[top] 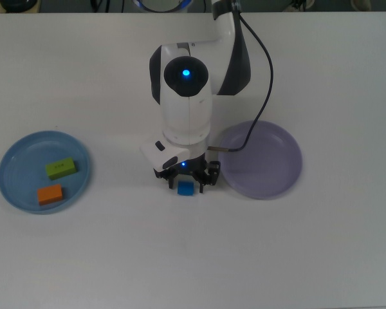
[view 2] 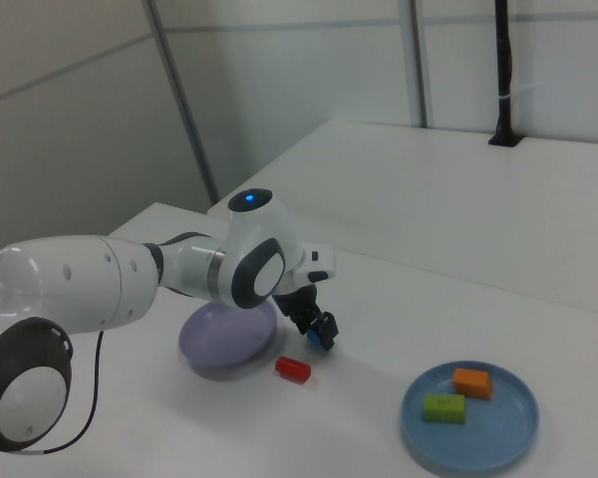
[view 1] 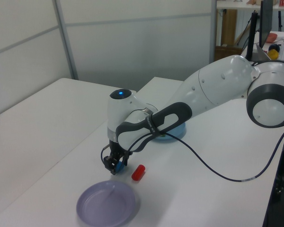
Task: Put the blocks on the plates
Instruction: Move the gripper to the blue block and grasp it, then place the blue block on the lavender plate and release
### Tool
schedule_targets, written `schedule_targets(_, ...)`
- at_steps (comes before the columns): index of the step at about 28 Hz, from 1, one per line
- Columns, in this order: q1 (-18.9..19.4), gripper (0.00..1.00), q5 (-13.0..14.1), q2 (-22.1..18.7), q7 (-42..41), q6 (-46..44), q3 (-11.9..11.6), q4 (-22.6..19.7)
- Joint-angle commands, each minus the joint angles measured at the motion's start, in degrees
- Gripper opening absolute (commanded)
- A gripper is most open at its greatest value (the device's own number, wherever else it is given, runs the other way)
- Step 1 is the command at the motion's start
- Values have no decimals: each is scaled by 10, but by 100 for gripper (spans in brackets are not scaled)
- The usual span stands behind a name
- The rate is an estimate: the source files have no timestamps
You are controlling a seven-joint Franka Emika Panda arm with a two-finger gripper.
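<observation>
We see the small, squarish blue toy block (top: pixel 185 187) lying on the white table (top: pixel 193 257), just beside the edge of the round pale lavender plate (top: pixel 264 161) on the top view's left. The black two-finger gripper (top: pixel 186 179) of the white robot arm (top: pixel 188 103) is lowered around this block, with 1 finger (top: pixel 167 175) on each side of it; the fingers are spread, and we cannot tell whether they touch the block's sides. In the left view the blue block (view 1: pixel 119 165) shows only as a sliver between the fingers of the gripper (view 1: pixel 114 165). The red cylindrical block (view 1: pixel 138 172) lies on the table near the blue one, between it and the arm's base in the right view (view 2: pixel 292 368), and is hidden under the arm in the top view. Well apart, toward the top view's left, the round light blue plate (top: pixel 13 167) holds 2 blocks: the lime-green rectangular block (top: pixel 61 168) and the orange rectangular block (top: pixel 50 194), lying near each other but apart. A black cable (top: pixel 260 84) runs along the arm.
</observation>
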Motion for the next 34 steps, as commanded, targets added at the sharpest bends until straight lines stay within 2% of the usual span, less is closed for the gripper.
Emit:
schedule_targets(1, 5, 8, -9, -10, 13, -14, -6, -4)
schedule_targets(3, 5, 0, -8, -13, 13, -14, -6, -4)
schedule_targets(10, 0, 0, -7, -26, 12, -36, -8, -1)
schedule_targets(18, 6, 0, -3, -71, 13, -99, -2, 2)
schedule_targets(22, 6, 0, -2, -93, 13, -141, 29, 2)
schedule_targets(27, 10, 0, -11, -97, 14, -167, 65, 3)
schedule_targets(30, 24, 0, -15, -95, 24, -167, 69, 2)
schedule_targets(34, 55, 1, -56, -79, 46, -160, 69, 2)
